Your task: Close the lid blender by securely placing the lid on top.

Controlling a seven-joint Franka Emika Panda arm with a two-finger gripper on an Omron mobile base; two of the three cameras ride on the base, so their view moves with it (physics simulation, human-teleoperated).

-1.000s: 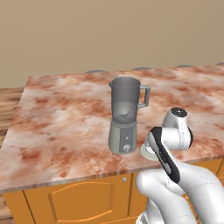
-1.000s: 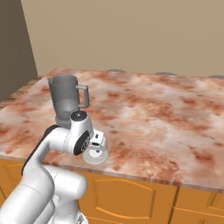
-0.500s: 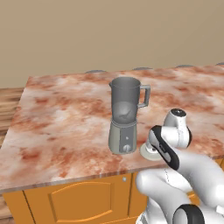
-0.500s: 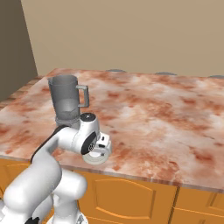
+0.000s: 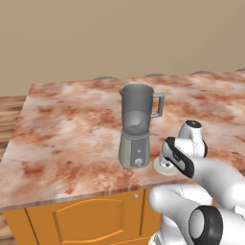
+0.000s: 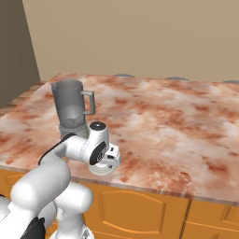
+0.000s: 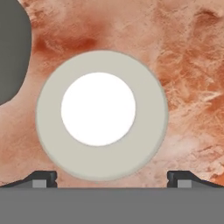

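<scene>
Light is even and soft everywhere, with no glare and no hard shadows on the counter (image 5: 72,129). All views are sharp, rendered and flat. The lid (image 7: 101,114) has a blank, bright white centre up close.

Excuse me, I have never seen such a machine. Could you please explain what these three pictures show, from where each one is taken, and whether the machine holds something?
This is a rendered kitchen with a white robot arm on a base that can drive. Two pictures come from cameras on the base, behind the arm to its left and right, looking down at the marble-patterned counter. The third comes from a camera on the hand, looking along the pincer.

On the counter stands a grey blender with an open smoky jar. Beside its base lies the lid, a pale round disc with a white centre.

The pincer hangs above the lid. Its two dark tips stand wide apart, either side of the disc, so it looks open and holds nothing. The lid is not yet on the jar.
</scene>
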